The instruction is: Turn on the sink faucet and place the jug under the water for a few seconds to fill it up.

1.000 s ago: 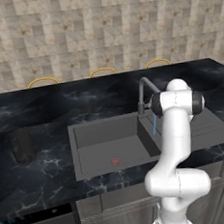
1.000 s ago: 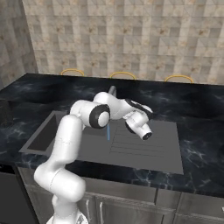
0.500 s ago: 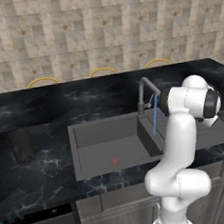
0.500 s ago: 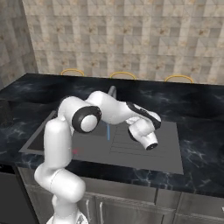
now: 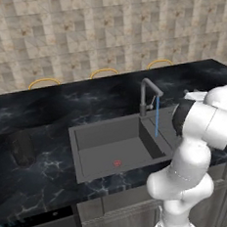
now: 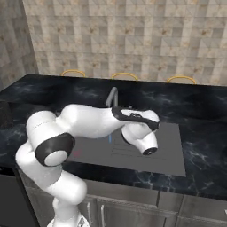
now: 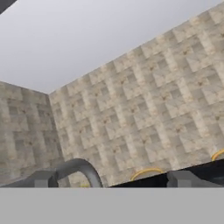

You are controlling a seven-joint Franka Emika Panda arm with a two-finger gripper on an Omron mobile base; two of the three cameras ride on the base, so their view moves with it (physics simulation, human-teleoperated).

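The sink faucet [image 5: 148, 93] is already on: the water [image 5: 156, 116] falls in a thin blue stream into the right side of the sink [image 5: 104, 153], so the first step looks done. The jug [image 5: 21, 148] stands untouched on the counter [image 5: 48, 176], well left of the basin, and remains to be fetched. The gripper's [image 7: 111, 180] fingers stand wide apart, holding nothing.

The white arm [image 6: 88, 122] stretches across the sink [image 6: 173, 150], hiding only the lower part of the sink faucet [image 6: 113, 96] in the right base view.
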